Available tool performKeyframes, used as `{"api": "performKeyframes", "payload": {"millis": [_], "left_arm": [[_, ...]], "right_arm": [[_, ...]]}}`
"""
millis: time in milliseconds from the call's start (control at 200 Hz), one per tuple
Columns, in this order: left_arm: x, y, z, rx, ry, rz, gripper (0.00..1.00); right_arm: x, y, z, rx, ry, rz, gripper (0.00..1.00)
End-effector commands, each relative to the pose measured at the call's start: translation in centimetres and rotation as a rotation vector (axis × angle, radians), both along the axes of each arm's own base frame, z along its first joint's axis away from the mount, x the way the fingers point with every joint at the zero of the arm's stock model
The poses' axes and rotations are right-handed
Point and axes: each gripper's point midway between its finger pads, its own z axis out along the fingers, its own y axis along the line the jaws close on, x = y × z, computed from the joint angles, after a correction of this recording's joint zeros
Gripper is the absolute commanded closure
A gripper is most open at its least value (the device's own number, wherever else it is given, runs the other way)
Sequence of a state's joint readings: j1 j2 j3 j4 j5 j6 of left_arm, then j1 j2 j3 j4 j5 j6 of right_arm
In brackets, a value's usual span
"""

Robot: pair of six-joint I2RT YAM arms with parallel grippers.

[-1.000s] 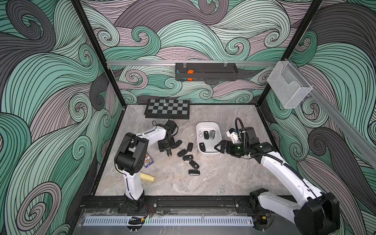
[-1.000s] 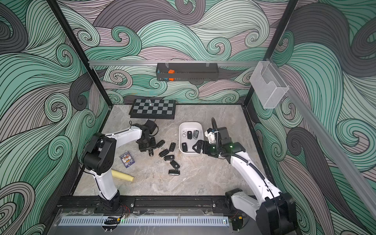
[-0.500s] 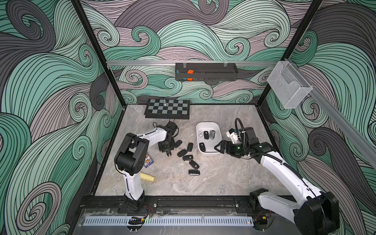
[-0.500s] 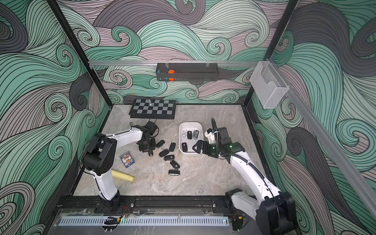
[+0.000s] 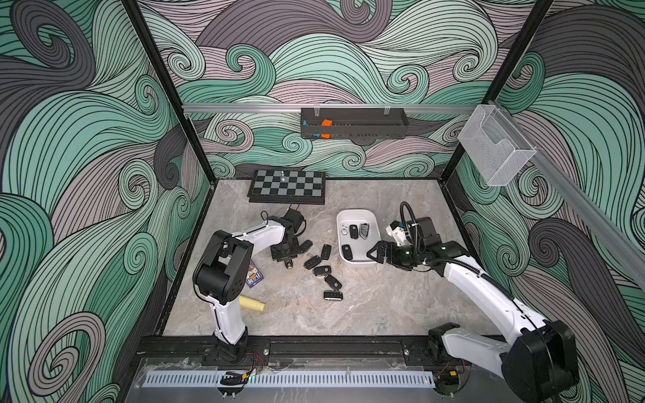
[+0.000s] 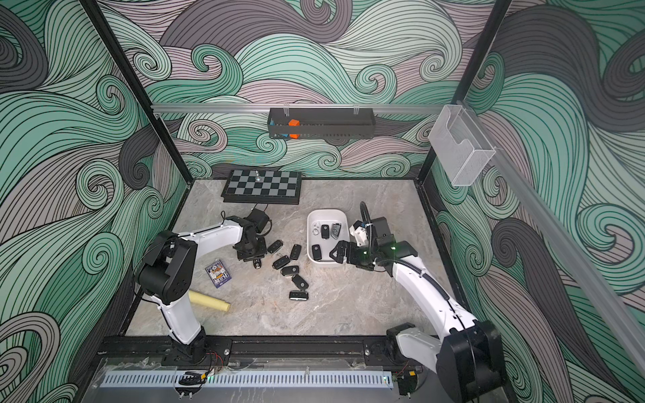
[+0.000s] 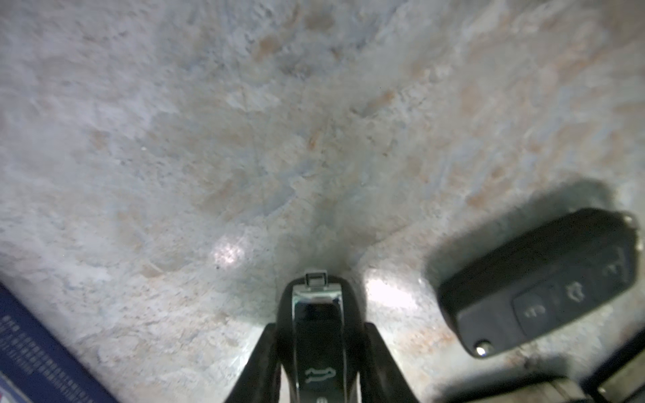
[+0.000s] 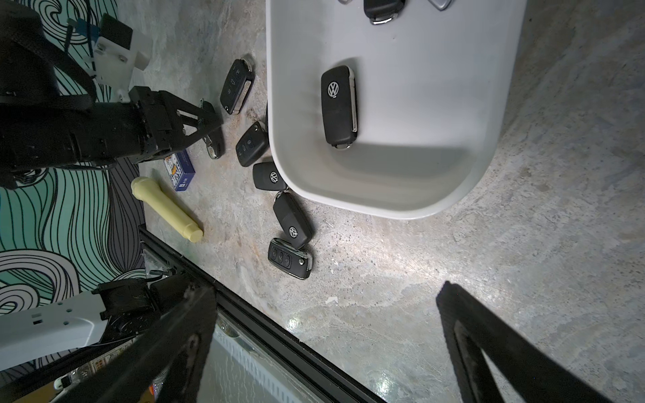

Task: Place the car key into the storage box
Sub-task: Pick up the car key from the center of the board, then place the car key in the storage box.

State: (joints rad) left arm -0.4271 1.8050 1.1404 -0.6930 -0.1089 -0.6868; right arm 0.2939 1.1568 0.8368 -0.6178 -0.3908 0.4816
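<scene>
Grasp step: left pincer (image 7: 319, 335) was clamped on the chrome-trimmed car key (image 7: 316, 307) low at the surface (image 5: 384, 307), centre-left in both top views, with the storage box (image 5: 366, 249) to its right and the right pincer (image 5: 374, 253) gaping beside it; the next move called for a lift and a rightward carry over the rim.

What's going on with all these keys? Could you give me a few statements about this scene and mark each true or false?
1. The left gripper is shut on a black car key with chrome trim. True.
2. The right gripper holds a key. False: its jaws stand open, holding nothing.
3. The white smooth plastic storage box is empty. False: several keys lie in it.
4. Loose black key fobs lie on the grey marbled table. True.
5. The pale yellow cylinder stands upright. False: it lies flat on the table.
</scene>
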Motion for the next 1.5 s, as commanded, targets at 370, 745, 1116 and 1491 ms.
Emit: {"api": "performKeyframes", "payload": {"millis": [370,745,1116,1491], "left_arm": [[3.6,-6.6,10.8,-0.298,-0.232,-0.05,0.76],[6.3,-16.0,12.6,-0.405,-0.256,-0.191,0.76],[7.2,-23.4,10.4,-0.39,-0.218,-0.334,0.76],[6.1,-27.2,5.8,-0.281,-0.111,-0.443,0.76]], "right_arm": [[-0.2,-0.3,0.2,-0.005,-0.007,0.001,0.01],[-0.7,-1.4,-0.6,-0.021,-0.002,-0.043,0.01],[-1.5,-3.0,-0.2,-0.04,-0.061,-0.1,0.01],[-1.7,-3.7,0.2,-0.04,-0.091,-0.131,0.01]]}}
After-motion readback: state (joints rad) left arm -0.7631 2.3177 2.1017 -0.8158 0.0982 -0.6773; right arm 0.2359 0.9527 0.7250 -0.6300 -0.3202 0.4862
